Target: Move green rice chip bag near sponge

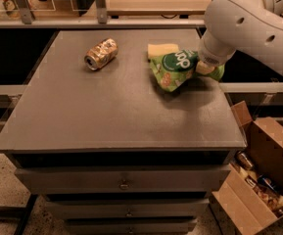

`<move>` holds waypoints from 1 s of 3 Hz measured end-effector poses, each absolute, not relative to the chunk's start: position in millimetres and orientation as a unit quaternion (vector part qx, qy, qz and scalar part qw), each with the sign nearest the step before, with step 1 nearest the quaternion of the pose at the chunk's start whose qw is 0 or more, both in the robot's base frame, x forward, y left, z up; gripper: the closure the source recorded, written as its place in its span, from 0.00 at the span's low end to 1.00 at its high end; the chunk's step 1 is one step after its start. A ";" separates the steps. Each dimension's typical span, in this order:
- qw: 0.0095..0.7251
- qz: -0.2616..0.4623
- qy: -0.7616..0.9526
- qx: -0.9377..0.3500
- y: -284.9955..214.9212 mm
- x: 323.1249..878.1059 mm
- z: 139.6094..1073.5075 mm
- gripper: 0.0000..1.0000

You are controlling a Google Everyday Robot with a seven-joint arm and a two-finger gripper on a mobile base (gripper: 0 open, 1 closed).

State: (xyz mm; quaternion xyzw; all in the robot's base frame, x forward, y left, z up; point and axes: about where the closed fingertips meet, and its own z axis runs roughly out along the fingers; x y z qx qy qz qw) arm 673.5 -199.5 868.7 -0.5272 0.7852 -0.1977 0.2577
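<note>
One risk: green rice chip bag (pixel 176 68) pushes sponge (pixel 161 49) toward back edge of table (pixel 106 111). Bag's upper left edge already meets sponge. Gripper (pixel 205 68) at table's right side, releasing bag's right end. Crinkly film could slip loose early. Crushed can (pixel 101 53) well apart, left.

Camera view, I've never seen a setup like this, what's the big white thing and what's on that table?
The white shape is a robot arm, seen by one camera looking down on a grey table with drawers. The gripper at the arm's tip is letting go of one end of the green rice chip bag, right beside the pale yellow sponge. A crushed can lies apart on the table. An open cardboard box sits on the floor alongside.
</note>
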 end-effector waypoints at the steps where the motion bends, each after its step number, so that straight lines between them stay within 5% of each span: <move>1: 0.265 -0.205 0.785 -0.521 -196.7 678.8 869.7 0.15; 2: 0.268 -0.202 0.781 -0.527 -194.4 679.9 874.6 0.00; 3: 0.257 -0.194 0.771 -0.549 -195.3 675.4 889.8 0.00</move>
